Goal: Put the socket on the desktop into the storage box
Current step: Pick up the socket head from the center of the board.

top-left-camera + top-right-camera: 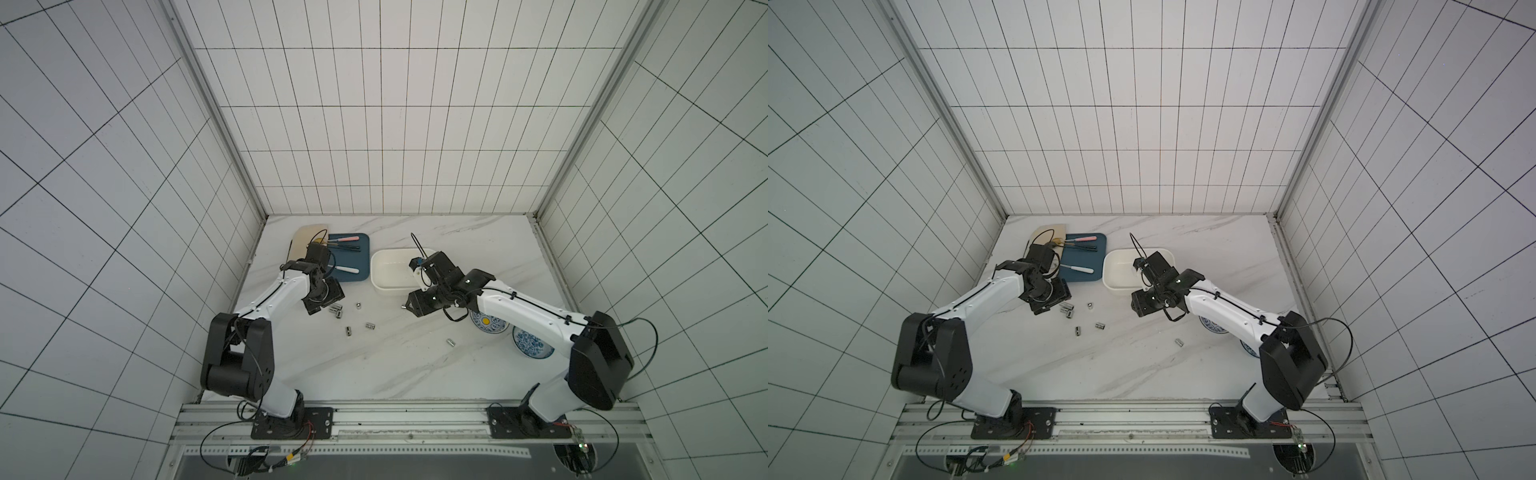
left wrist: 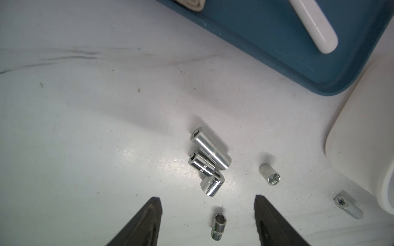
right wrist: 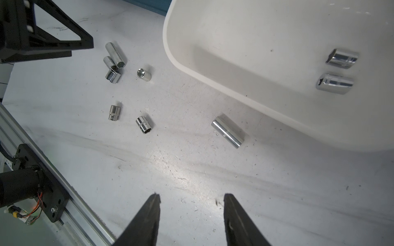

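Several chrome sockets lie on the white marble desktop (image 1: 415, 365): a touching cluster (image 1: 336, 309) (image 2: 207, 164), singles (image 1: 357, 305) (image 1: 370, 326) (image 1: 451, 343), and a long one (image 3: 229, 132). My left gripper (image 2: 207, 200) (image 1: 322, 306) is open just left of the cluster. In its wrist view one short socket (image 2: 218, 226) (image 1: 347, 330) lies on the desktop between the fingers, untouched. My right gripper (image 3: 191, 197) (image 1: 409, 308) is open and empty over bare desktop, in front of the white storage box (image 1: 376, 266) (image 3: 170, 46). Two sockets (image 3: 341, 58) (image 3: 334, 84) lie inside the box.
A dark-blue tray (image 1: 353, 266) (image 2: 277, 53) with hand tools sits behind the left gripper, beside a beige board (image 1: 303, 245). Two blue-patterned plates (image 1: 490, 324) (image 1: 534, 347) lie partly under the right arm. Tiled walls enclose three sides; a metal rail (image 1: 407, 419) runs along the front.
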You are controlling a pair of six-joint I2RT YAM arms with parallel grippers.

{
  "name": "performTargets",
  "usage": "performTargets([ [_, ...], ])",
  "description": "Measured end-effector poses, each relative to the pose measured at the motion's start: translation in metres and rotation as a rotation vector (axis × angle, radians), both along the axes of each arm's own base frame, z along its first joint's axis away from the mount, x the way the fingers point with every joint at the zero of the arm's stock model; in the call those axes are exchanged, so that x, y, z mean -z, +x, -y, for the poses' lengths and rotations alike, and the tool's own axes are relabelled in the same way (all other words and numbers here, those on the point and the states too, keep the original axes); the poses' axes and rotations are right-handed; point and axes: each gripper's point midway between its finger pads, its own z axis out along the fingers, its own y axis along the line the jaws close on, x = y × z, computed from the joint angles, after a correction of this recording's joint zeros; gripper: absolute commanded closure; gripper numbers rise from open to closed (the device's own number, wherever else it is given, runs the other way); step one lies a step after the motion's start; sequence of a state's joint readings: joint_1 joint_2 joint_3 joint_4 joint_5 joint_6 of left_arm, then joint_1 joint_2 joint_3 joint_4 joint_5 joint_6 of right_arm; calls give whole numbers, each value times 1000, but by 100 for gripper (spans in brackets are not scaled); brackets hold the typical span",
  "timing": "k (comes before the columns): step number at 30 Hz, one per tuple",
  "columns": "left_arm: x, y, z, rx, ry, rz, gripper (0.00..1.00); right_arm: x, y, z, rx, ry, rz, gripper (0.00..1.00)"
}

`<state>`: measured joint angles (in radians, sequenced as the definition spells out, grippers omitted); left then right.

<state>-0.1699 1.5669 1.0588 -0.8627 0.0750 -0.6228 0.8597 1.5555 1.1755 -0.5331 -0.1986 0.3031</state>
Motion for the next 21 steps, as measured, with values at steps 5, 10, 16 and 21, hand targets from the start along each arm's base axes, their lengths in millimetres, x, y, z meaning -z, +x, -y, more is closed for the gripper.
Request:
performTargets([
  [5,12,8,3,-5,-8,-22,35,1,-2,3,6,0,3,49],
  [10,21,16,5,-8,-12,-34,37,1,-2,6,12,-4,9,49],
  [16,31,19,3,-15,-10,-48,38,0,0,7,19,-7,18,49],
  [21,34,24,3,-22,-17,-47,41,0,1,7,23,-9,22,49],
])
